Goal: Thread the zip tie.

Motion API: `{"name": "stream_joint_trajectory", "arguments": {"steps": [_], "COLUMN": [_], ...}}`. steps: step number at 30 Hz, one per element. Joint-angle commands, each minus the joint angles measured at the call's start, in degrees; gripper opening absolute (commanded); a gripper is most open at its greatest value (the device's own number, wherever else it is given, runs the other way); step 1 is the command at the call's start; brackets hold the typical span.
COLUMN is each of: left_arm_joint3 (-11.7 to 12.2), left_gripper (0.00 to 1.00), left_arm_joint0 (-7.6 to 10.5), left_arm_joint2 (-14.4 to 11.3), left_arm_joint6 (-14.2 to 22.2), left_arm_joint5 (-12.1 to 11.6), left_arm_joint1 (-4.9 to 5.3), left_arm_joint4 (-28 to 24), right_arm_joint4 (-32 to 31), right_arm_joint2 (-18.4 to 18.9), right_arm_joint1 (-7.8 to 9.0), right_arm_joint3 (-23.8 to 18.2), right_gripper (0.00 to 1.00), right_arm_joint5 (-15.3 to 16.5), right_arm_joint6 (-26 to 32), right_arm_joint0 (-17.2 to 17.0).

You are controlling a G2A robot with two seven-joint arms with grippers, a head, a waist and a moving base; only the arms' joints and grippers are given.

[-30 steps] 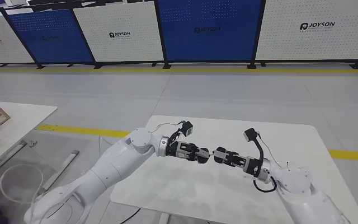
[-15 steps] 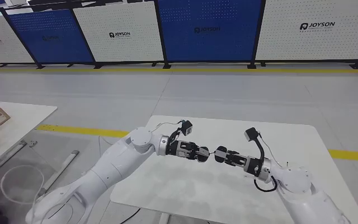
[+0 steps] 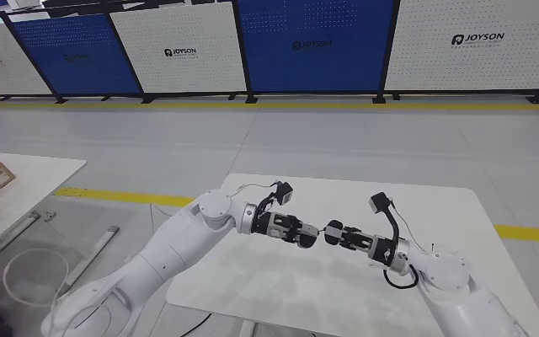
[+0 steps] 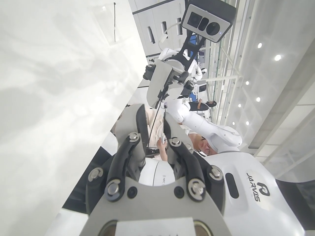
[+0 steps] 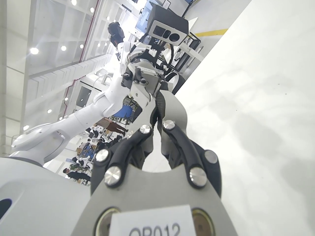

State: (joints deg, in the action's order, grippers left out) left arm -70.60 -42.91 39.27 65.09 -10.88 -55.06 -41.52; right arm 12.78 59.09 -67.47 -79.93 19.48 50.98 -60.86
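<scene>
Above the white table (image 3: 421, 202) my two grippers meet tip to tip. The zip tie (image 4: 154, 117) is a thin black strand. It hangs out of my right gripper (image 4: 156, 99) and runs between the fingers of my left gripper (image 4: 153, 110). Those left fingers (image 4: 139, 121) stand apart, on either side of the strand. My right gripper (image 5: 155, 101) has its fingers pressed together, shut on the tie, which they hide. In the top view my left gripper (image 3: 313, 235) comes in from the left and my right gripper (image 3: 331, 232) from the right.
A second thin black strip (image 4: 114, 23) lies flat on the table, away from both grippers. Another white table (image 3: 34, 181) stands off to the left. Blue and white panel walls (image 3: 312, 46) close the room's far side.
Both grippers have drifted slightly to the right in the top view, the left one staying close against the right one's tip.
</scene>
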Motion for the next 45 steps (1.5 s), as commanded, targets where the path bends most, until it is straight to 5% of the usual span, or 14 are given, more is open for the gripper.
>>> {"name": "stream_joint_trajectory", "arguments": {"steps": [1, 8, 11, 21, 30, 34, 37, 45], "left_arm_joint3": [0.1, 0.1, 0.2, 0.0, -0.7, -2.0, -3.8, -3.8], "left_gripper": [1.00, 1.00, 1.00, 1.00, 1.00, 1.00, 1.00, 1.00], "left_arm_joint0": [-0.04, -1.44, -1.93, -2.12, -6.40, -8.53, -8.95, -8.95], "left_arm_joint2": [0.1, 2.0, 3.1, 3.2, 6.5, 7.3, 7.0, 7.0], "left_arm_joint6": [-0.1, -3.3, -7.5, -8.4, -15.4, -19.5, -25.7, -25.7], "left_arm_joint5": [0.0, -2.1, -4.1, -3.9, -7.7, -8.6, -8.6, -8.6], "left_arm_joint1": [-0.09, -0.23, 0.06, 0.04, 0.60, 0.79, 0.77, 0.77], "left_arm_joint4": [0.0, -1.7, 1.8, 2.0, 2.7, 6.0, 16.4, 16.4], "right_arm_joint4": [-0.1, 2.3, 2.3, 1.9, 7.3, 8.1, 8.5, 8.5], "right_arm_joint2": [0.0, 1.6, 1.9, 1.8, 3.2, 3.2, 3.2, 3.2], "right_arm_joint1": [-0.03, -0.10, -0.04, -0.05, -0.58, -0.89, -0.95, -0.95], "right_arm_joint3": [0.1, 0.4, 1.0, 0.9, 2.4, 2.3, 2.3, 2.3], "right_gripper": [0.00, 0.00, 0.00, 0.00, 0.00, 0.00, 0.00, 0.00], "right_arm_joint5": [0.0, 0.0, -1.4, -1.9, -0.1, -0.9, -1.3, -1.3], "right_arm_joint6": [0.0, -4.3, -4.4, -4.4, -11.6, -14.5, -14.8, -14.8], "right_arm_joint0": [0.0, -1.8, -2.1, -2.1, -4.4, -4.9, -4.9, -4.9]}}
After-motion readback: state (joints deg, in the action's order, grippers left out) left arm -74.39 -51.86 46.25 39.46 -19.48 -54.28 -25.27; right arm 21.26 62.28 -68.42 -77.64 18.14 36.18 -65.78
